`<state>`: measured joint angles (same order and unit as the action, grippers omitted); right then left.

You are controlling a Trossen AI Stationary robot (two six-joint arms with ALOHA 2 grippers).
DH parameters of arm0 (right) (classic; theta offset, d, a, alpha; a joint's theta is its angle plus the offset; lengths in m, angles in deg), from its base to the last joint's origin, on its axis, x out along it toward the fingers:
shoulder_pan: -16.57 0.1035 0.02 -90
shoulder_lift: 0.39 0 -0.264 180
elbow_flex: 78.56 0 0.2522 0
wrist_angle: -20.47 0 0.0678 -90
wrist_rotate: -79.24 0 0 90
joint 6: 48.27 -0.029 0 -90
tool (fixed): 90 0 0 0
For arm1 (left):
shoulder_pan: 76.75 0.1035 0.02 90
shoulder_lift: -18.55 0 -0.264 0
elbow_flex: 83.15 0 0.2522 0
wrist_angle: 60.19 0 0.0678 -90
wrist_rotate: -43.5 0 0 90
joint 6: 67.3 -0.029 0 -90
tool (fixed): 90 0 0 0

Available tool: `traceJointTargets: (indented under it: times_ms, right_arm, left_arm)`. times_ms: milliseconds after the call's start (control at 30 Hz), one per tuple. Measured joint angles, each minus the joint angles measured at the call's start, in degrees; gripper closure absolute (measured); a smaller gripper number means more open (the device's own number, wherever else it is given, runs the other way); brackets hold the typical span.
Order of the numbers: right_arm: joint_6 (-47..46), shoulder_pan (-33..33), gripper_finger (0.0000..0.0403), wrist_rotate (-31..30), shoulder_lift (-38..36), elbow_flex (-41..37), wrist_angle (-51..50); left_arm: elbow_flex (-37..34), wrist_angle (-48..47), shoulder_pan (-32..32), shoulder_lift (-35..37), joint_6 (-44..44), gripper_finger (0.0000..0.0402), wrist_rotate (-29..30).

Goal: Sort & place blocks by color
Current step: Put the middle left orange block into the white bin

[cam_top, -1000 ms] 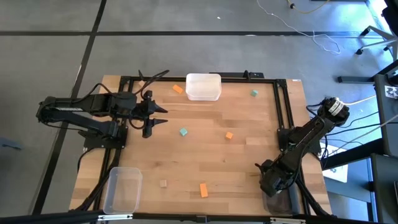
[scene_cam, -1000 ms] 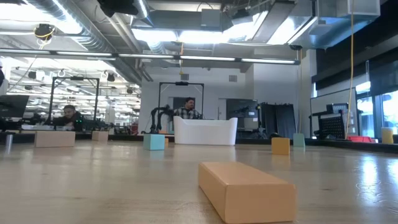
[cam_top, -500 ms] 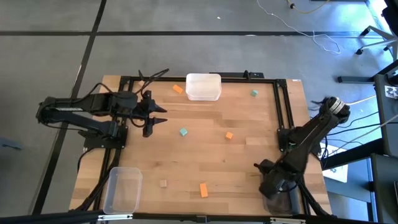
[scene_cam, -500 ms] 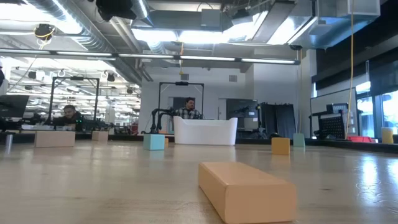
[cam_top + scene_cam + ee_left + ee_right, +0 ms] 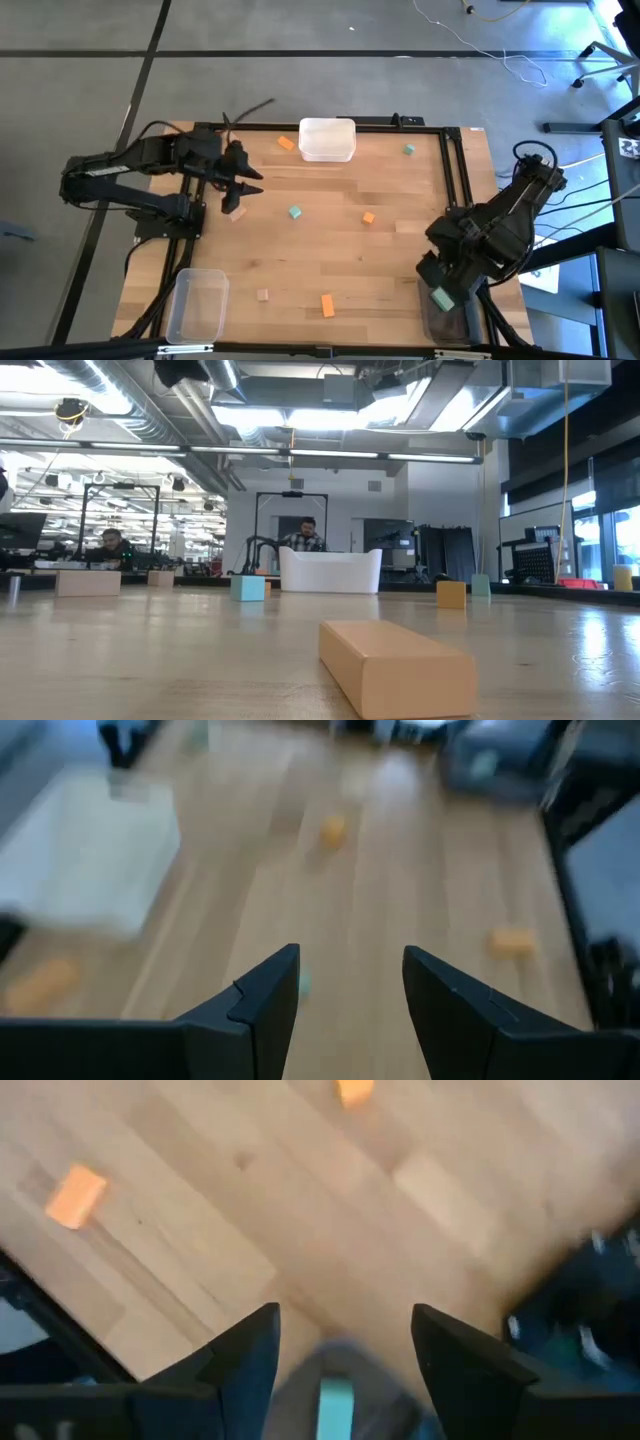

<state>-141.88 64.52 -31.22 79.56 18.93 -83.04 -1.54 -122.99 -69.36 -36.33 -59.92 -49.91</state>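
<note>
Small blocks lie scattered on the wooden table: an orange block (image 5: 287, 143) beside the far bin, a teal cube (image 5: 409, 150), a teal cube (image 5: 295, 212), an orange cube (image 5: 368, 217), a tan cube (image 5: 263, 295) and an orange bar (image 5: 327, 305). A pale tan block (image 5: 235, 212) lies just near my left gripper (image 5: 247, 186), which is open (image 5: 350, 990) and holds nothing. My right gripper (image 5: 345, 1360) is open above the near-right bin (image 5: 447, 325). A teal block (image 5: 335, 1405) lies in that bin below the fingers, apart from them.
A clear bin (image 5: 327, 140) stands at the far edge and another clear bin (image 5: 196, 305) at the near-left corner. A black frame (image 5: 452, 170) runs along the table's far and right sides. In the low view the orange bar (image 5: 395, 665) is nearest; people sit in the room behind.
The right arm has drawn up and away toward the table's far side, and a teal block now shows in the near-right bin. The left gripper has shifted slightly toward the far edge and turned, uncovering the pale tan block beside it.
</note>
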Motion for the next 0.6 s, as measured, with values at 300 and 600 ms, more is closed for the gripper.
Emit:
traceJointTargets:
  times_ms: [300, 600]
  right_arm:
    - [13.58, -3.59, 0.0176, -22.79, -4.03, -0.07, -0.34]
    - [23.41, -8.25, 0.0176, -32.72, -7.92, -0.09, -0.23]
  left_arm:
    - [19.48, -17.96, 1.14, -14.74, 4.1, 0.023, 2.86]
    - [21.05, -19.7, 4.4, -23.74, 11.15, 0.023, 2.56]
